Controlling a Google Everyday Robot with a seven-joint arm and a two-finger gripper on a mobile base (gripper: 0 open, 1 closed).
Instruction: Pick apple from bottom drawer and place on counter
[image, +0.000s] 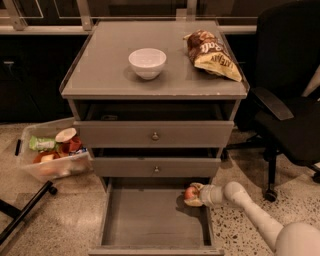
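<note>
Grip secure by the look of it: gripper (196, 195) closed around the apple (189, 194), at the right rear of the bottom drawer (145, 220), close under the lower drawer front (156, 167) and seemingly just clear of the grey floor. Worth holding the squeeze firm without crushing, round smooth fruit being apt to slip from a two-finger hold. Draw back toward the open front of the tray before rising, so as not to knock the fronts overhead; only then lift past both and up over the thin rim of the counter (100, 75). Aim for the bare stretch at front left, well apart from the white bowl (147, 62) and the snack bag (212, 55); set down level and release slowly, to guard against a roll off the edge. Mind the arm (250, 212) against the tray's right wall. By count: one apple, one gripper, one open drawer tray, two drawer fronts with one knob apiece, one white bowl, one snack bag, one plastic bin (52, 155) of food on the floor at left, one office chair (290, 100) at right.
</note>
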